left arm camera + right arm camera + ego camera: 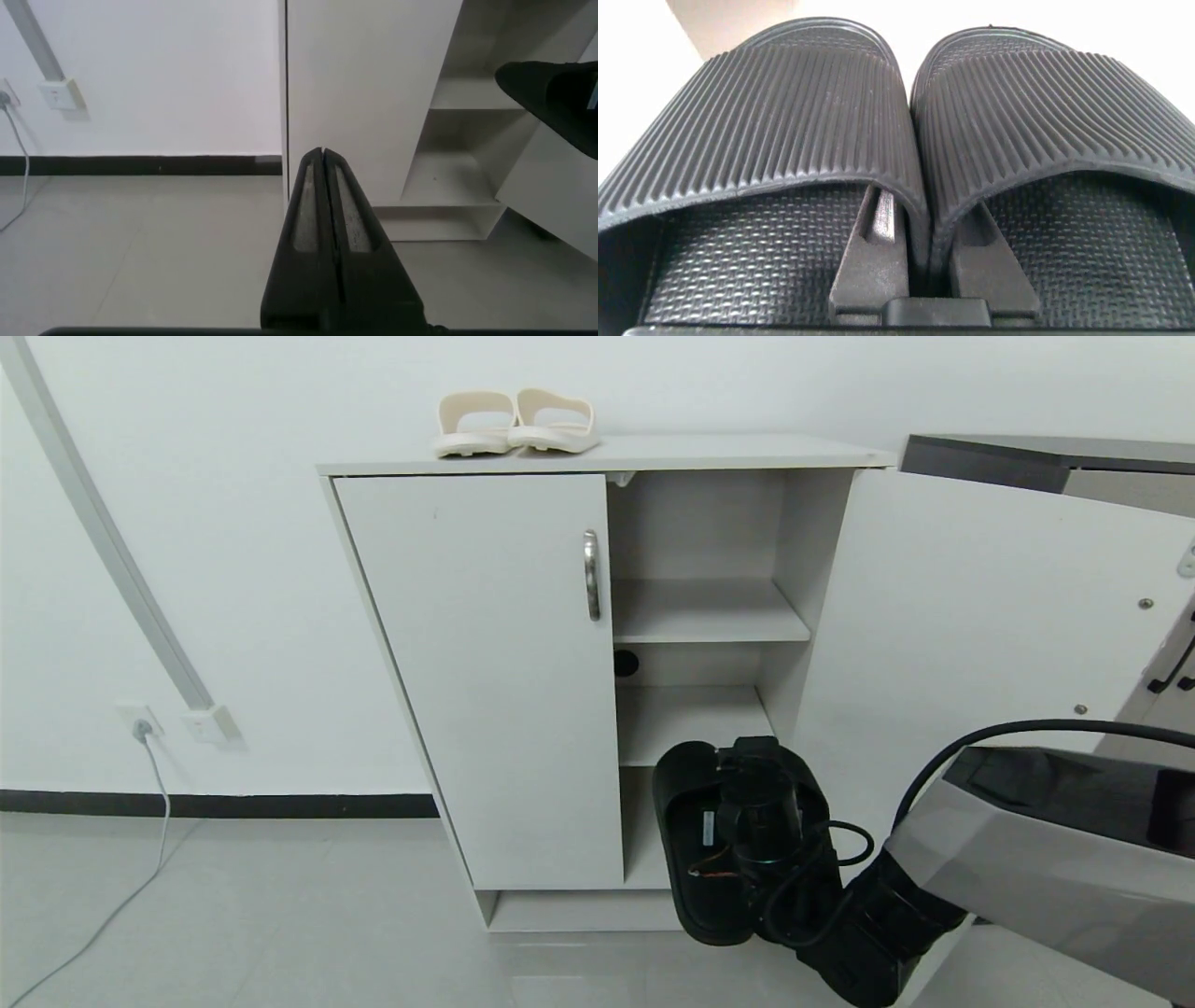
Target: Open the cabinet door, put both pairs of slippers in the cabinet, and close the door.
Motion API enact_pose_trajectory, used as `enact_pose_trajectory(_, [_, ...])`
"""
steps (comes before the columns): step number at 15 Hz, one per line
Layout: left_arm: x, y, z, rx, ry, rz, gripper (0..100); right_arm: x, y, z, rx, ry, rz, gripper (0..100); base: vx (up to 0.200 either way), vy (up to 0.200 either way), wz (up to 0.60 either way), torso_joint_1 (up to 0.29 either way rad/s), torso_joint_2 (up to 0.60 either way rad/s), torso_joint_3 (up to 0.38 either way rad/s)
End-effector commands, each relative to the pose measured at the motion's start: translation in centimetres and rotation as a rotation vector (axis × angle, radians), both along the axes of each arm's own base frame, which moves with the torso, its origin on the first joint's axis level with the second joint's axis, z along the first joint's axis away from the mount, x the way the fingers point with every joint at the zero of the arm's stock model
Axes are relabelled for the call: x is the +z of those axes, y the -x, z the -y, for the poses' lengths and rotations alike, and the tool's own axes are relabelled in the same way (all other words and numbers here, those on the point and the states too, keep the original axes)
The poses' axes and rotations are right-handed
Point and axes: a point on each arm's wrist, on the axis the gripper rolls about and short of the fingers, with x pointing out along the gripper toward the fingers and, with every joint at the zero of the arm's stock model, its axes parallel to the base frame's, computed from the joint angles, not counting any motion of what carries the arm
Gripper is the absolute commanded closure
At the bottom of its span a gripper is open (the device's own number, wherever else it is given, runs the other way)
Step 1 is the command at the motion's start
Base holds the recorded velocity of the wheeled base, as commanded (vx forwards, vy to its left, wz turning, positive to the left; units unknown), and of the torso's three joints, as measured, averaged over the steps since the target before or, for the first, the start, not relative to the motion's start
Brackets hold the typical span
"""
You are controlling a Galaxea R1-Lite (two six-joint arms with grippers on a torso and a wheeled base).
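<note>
Two black slippers (681,859) hang pinched together in the right gripper (920,266), low before the cabinet's (476,691) open right side. Next, probably: push them onto a shelf, then let go. White slippers (515,425) sit on top. Left gripper (323,210) clenched, empty.

The held slippers (686,859) sit one on each side of my right gripper (926,210), their adjoining straps between its fingers (873,261). Ahead of that gripper I have the cabinet's (607,455) open shelves (705,616), the closed door (485,681) to its left, the open door (971,616) to its right, and the second pair (515,425) on the cabinet top, above it and leftward.
</note>
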Motion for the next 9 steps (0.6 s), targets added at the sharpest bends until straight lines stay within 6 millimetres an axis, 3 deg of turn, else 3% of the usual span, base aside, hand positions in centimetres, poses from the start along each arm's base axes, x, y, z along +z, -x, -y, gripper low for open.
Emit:
enact_pose_trajectory(1, [0.0,-0.01,0.0,0.0,0.0,-0.001,100,-0.24,-0.17,-0.29,0.006,0.001,-0.001,100,0.0,0.0,0.0,0.0,0.0,0.0])
enact_pose_trajectory(9, [0.0,-0.01,0.0,-0.001,0.0,-0.001,100,-1.23,0.04,-0.53,0.05,0.017,-0.028,100,0.0,0.0,0.0,0.001,0.0,-0.027])
